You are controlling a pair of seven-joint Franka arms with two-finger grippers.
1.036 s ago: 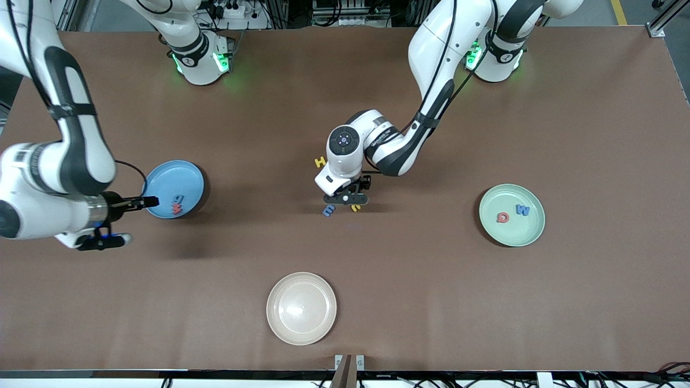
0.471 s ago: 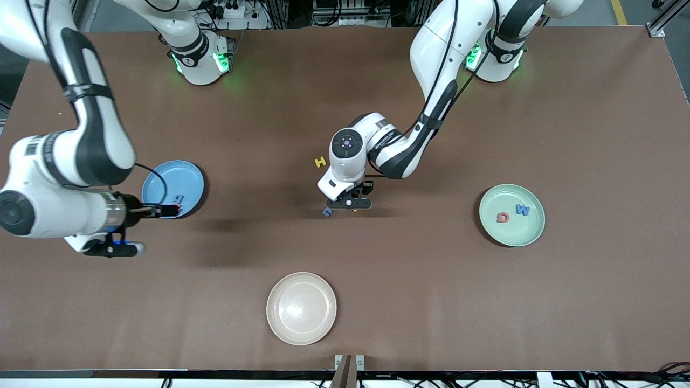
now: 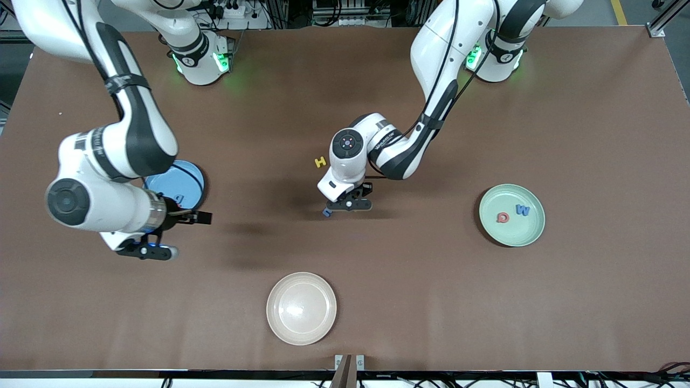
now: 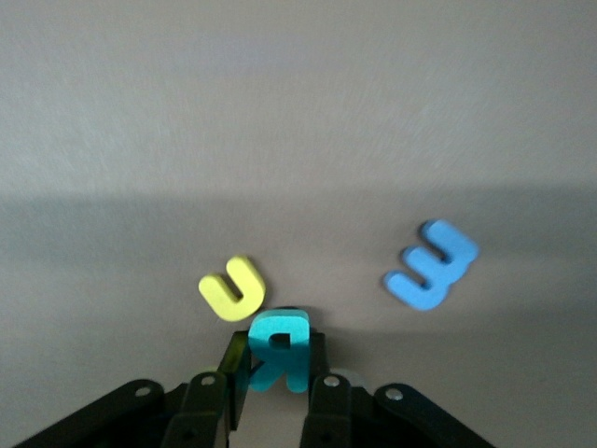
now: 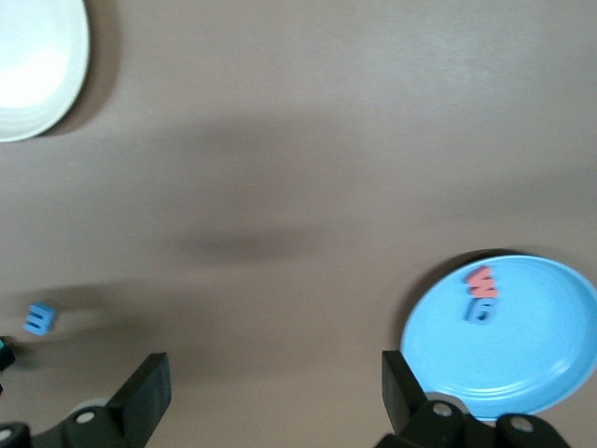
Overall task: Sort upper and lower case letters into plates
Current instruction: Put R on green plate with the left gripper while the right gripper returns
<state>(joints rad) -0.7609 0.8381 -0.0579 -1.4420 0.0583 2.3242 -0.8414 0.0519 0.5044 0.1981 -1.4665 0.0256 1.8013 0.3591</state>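
Observation:
In the left wrist view my left gripper [image 4: 277, 355] is shut on a teal letter R [image 4: 280, 329] down at the table's middle. A yellow U [image 4: 233, 287] and a blue E [image 4: 431, 265] lie beside it. From the front, the left gripper [image 3: 349, 205] hides the R; the blue E [image 3: 326, 212] peeks out, and a yellow H [image 3: 321, 161] lies farther from the camera. The mint plate [image 3: 512, 237] holds a red Q [image 3: 502, 217] and a blue letter [image 3: 522, 209]. My right gripper [image 3: 202, 217] stands open and empty over bare table beside the blue plate [image 3: 186, 171], which holds a red letter [image 5: 483, 278] and a blue letter [image 5: 480, 308].
A cream plate [image 3: 301, 318] with nothing on it sits near the table's front edge, nearer to the camera than the loose letters. The right arm's forearm covers part of the blue plate in the front view. Brown tabletop lies between the plates.
The left gripper's fingers have closed on the teal R. The right arm has swung away from over the blue plate toward the table's middle, its gripper open and empty.

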